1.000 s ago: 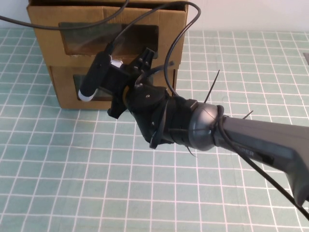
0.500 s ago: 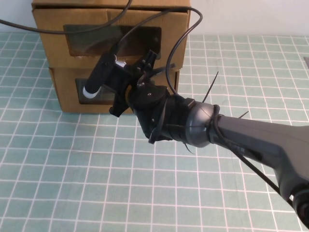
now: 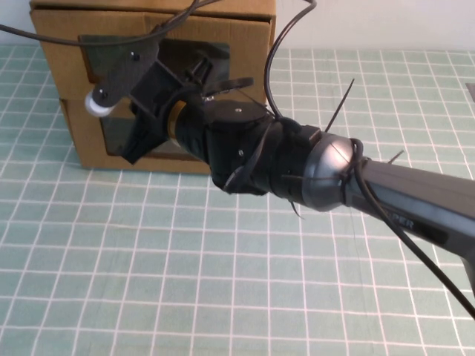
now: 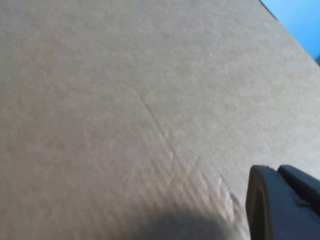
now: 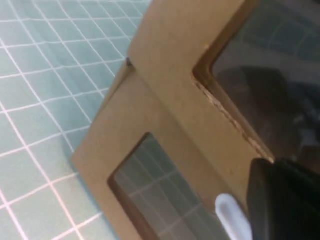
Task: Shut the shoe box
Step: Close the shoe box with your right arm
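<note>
Two brown cardboard boxes are stacked at the back left. The upper one is the shoe box (image 3: pixel 249 52), with a wide clear window (image 3: pixel 208 55). The lower box (image 3: pixel 78 144) has a narrower window. My right gripper (image 3: pixel 215 74) is at the shoe box's front, by the window, mostly hidden behind its wrist and camera. The right wrist view shows both window corners and the white rounded tip of the gripper's own finger. My left gripper (image 4: pixel 282 205) lies close against plain cardboard (image 4: pixel 125 100); it is out of the high view.
The green gridded mat (image 3: pixel 148 282) covers the table in front of the boxes. The right arm (image 3: pixel 401 200) crosses from the right edge towards the boxes, with black cables (image 3: pixel 278 44) looping over it.
The right wrist has risen from the lower box's front to the shoe box's window and turned. The box stack now shows a little further left.
</note>
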Motion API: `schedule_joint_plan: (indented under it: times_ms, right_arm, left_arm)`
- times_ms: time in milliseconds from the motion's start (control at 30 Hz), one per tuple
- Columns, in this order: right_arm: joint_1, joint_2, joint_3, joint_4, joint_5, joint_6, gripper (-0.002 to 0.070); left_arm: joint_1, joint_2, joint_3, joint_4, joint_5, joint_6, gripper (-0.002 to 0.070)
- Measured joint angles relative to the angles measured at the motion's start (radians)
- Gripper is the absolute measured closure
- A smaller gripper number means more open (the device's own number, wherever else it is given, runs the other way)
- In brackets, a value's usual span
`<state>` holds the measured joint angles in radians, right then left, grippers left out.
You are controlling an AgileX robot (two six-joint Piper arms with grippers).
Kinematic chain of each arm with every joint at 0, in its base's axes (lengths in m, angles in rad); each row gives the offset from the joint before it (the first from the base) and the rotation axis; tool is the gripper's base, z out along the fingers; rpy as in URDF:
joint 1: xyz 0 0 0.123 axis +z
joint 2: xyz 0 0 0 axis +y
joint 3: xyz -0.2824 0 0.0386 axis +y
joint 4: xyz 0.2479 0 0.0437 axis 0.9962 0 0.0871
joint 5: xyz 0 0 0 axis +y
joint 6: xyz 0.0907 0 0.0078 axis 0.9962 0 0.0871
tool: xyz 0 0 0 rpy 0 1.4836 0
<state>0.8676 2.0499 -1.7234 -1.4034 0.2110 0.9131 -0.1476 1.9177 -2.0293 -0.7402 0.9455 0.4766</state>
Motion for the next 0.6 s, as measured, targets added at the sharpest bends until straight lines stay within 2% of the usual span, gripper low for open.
schedule_joint_plan:
  times_ms: [300, 600]
  right_arm:
    - [0.0, 0.009, 0.0, 0.08, -0.025, 0.0, 0.0691]
    - [-0.045, 0.08, -0.006, 0.06, -0.037, 0.021, 0.0691]
  left_arm:
    - [0.0, 0.0, 0.0, 0.004, -0.006, 0.0, 0.068]
    - [0.0, 0.0, 0.0, 0.006, -0.007, 0.0, 0.068]
